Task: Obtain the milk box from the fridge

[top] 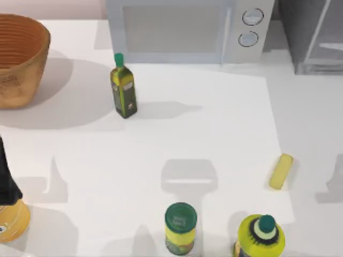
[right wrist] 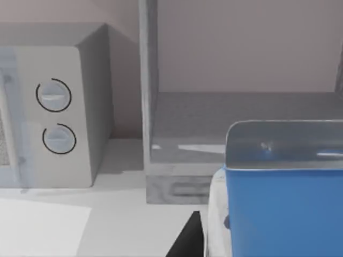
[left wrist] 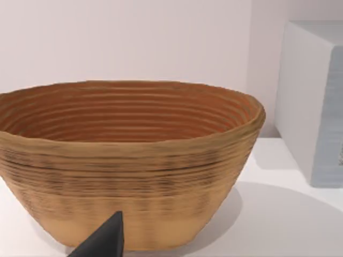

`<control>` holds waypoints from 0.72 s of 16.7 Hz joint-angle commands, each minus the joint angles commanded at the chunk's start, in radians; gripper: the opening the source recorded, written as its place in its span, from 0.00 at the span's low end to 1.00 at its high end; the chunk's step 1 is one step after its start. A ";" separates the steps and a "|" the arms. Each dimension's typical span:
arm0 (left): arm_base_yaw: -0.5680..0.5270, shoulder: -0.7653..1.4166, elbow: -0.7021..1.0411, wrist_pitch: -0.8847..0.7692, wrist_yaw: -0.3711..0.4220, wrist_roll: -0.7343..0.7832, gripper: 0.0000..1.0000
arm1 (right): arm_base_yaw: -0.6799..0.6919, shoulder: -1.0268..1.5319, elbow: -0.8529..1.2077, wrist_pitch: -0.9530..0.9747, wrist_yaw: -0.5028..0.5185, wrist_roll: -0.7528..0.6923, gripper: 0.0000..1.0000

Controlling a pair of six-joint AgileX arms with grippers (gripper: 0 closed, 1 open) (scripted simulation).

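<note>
In the right wrist view the milk box (right wrist: 284, 198) looms close before the fridge (right wrist: 177, 176), whose open grey compartment holds nothing visible, the basket (left wrist: 128, 160) likewise bare inside; whether either gripper is spread I cannot tell.

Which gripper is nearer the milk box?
Right. The milk box sits close against the right wrist camera, before the fridge; the left gripper faces the basket instead.

Overhead table (top: 177, 144) view, two close wrist views
</note>
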 joint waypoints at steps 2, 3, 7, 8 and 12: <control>0.000 0.000 0.000 0.000 0.000 0.000 1.00 | 0.001 -0.008 -0.004 -0.006 0.001 0.000 0.00; 0.000 0.000 0.000 0.000 0.000 0.000 1.00 | 0.001 -0.008 -0.004 -0.006 0.001 0.000 0.00; 0.000 0.000 0.000 0.000 0.000 0.000 1.00 | -0.002 -0.004 -0.002 -0.004 0.000 0.002 0.00; 0.000 0.000 0.000 0.000 0.000 0.000 1.00 | 0.001 0.010 0.002 0.006 -0.002 0.001 0.00; 0.000 0.000 0.000 0.000 0.000 0.000 1.00 | 0.022 0.120 0.030 0.084 -0.018 0.002 0.00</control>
